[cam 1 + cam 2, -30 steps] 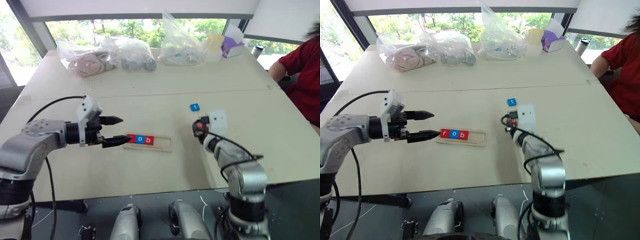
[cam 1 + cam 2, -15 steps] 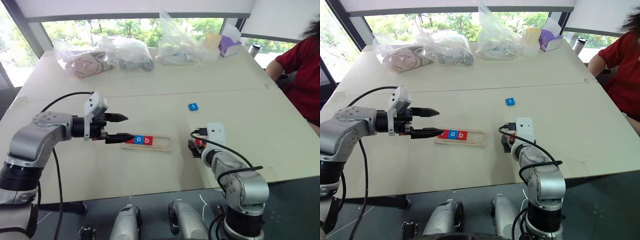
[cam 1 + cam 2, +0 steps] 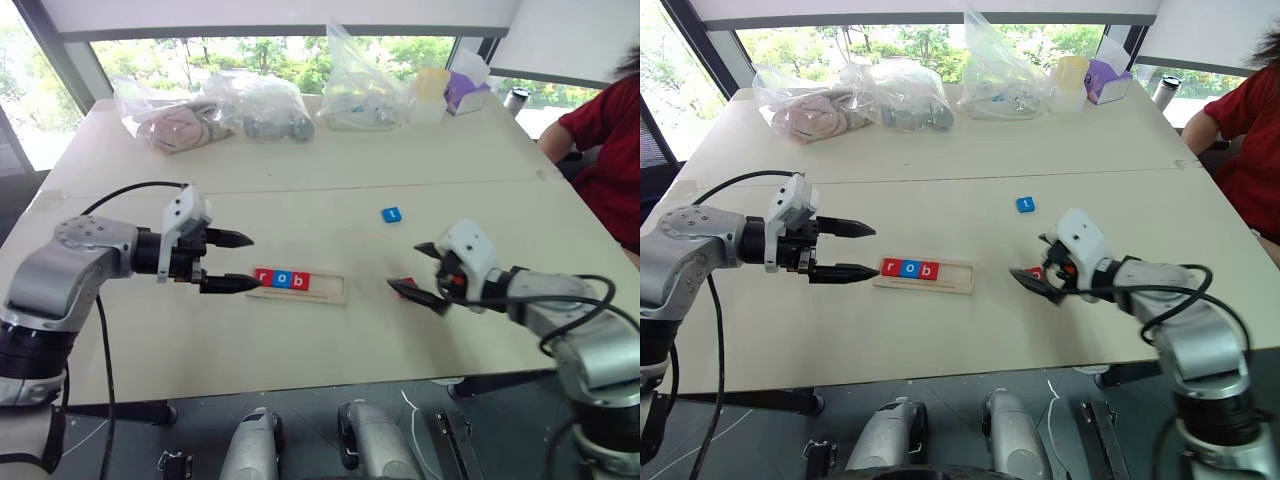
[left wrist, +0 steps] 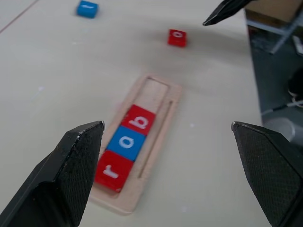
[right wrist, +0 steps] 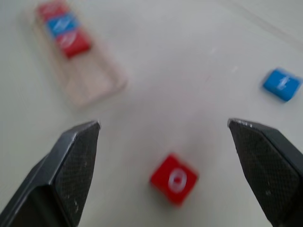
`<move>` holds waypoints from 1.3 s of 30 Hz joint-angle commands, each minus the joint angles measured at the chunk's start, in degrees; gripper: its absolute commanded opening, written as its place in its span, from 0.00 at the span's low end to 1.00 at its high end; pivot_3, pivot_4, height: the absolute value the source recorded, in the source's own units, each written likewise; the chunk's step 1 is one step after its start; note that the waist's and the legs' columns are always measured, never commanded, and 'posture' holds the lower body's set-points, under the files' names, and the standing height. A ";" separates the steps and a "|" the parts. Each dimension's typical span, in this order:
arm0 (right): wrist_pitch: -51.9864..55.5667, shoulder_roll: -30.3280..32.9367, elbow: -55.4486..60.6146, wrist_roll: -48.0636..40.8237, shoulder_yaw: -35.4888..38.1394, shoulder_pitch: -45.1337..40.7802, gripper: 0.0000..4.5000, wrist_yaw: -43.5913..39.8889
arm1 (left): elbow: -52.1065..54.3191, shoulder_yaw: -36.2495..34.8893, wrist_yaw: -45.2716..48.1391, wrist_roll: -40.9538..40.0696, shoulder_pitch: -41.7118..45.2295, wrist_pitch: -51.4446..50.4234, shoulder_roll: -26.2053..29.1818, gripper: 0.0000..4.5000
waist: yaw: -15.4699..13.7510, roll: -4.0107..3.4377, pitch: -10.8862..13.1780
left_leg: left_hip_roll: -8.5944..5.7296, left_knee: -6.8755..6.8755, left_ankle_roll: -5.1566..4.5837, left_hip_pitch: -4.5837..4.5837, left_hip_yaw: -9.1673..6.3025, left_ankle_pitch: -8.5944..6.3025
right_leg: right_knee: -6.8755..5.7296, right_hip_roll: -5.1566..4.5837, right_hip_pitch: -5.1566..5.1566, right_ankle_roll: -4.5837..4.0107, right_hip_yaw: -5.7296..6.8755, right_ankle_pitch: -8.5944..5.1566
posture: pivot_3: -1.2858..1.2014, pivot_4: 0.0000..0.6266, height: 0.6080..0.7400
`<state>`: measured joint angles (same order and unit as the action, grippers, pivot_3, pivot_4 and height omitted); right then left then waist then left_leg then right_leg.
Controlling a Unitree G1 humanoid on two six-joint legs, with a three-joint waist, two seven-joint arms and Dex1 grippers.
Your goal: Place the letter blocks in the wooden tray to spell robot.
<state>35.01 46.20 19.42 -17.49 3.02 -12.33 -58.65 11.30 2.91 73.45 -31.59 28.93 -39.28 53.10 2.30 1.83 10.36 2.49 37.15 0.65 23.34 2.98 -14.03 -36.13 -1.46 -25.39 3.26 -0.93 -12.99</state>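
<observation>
The wooden tray (image 3: 325,288) lies mid-table with three letter blocks at its left end: red r (image 4: 112,170), blue o (image 4: 127,143), red b (image 4: 140,119). The tray's right part (image 4: 156,90) is bare. A red o block (image 5: 174,178) lies flat on the table right of the tray, under my right gripper (image 3: 410,268), which hovers open just above it, holding nothing. A blue t block (image 3: 391,214) sits farther back. At the tray's left end my left gripper (image 3: 248,261) is open and empty, pointing along the tray.
Clear plastic bags (image 3: 250,105) of items, a yellow cup (image 3: 430,90) and a purple box (image 3: 465,92) line the table's far side. A person in a red shirt (image 3: 605,140) sits at the far right. The table's near edge (image 3: 300,385) lies below both arms.
My right gripper, shut on the red o block a second ago, has opened, rolled and swung right and up. The block now lies on the table. The left gripper has stayed put.
</observation>
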 commanded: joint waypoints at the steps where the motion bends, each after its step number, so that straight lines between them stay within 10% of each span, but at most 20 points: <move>1: -13.72 1.85 -14.58 3.07 -5.01 -5.52 0.98 -9.88 | 4.51 -0.10 0.49 -1.41 0.58 -0.40 0.21 1.00 | 0.41 0.07 0.03 | 0.01 0.00 0.00 0.00 0.01 0.00 | -0.01 0.01 0.00 -0.02 -0.01 0.01 | 0.52 0.24 1.00; 13: -45.08 -4.76 -58.76 15.60 -16.56 -26.73 0.98 -19.45 | 12.51 -3.67 -4.81 -5.35 -6.62 -6.22 1.56 1.00 | 0.20 0.00 0.07 | 0.23 0.08 -0.01 -0.09 0.00 0.01 | -0.12 0.37 0.01 -0.29 -0.19 0.21 | 0.52 0.24 1.00; 18: -49.68 -5.09 -64.93 15.94 -16.88 -29.72 0.60 -23.97 | 12.65 -5.40 -5.19 -6.18 -7.97 -6.57 2.87 1.00 | -0.15 0.01 0.07 | 0.22 0.19 0.00 -0.14 -0.04 0.02 | -0.13 0.39 0.14 -0.32 -0.24 0.21 | 0.52 0.24 1.00; 21: -48.74 -5.65 -64.23 14.96 -16.17 -30.32 0.27 -24.76 | 12.31 -5.58 -5.35 -6.18 -8.15 -6.27 3.11 1.00 | -0.10 0.00 0.06 | 0.20 0.26 0.01 -0.22 -0.03 0.02 | -0.13 0.38 0.27 -0.33 -0.37 0.21 | 0.52 0.24 1.00; 39: -6.76 -20.24 -24.21 16.71 -22.93 -28.35 0.26 -2.34 | 4.29 -7.46 -5.68 -1.57 -8.29 -0.89 6.12 1.00 | -0.86 -0.03 0.08 | 0.35 0.18 0.06 -0.22 -0.08 0.05 | -0.99 0.64 -0.24 -0.63 -0.40 0.01 | 0.52 0.24 1.00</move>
<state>27.85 25.73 -6.88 -1.24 -20.22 -40.40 -62.02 14.21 -2.78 68.00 -32.99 20.44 -40.66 58.85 1.44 1.81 10.44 2.82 37.34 0.71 23.16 2.97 -13.98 -37.08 -0.85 -25.66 2.63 -1.36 -12.99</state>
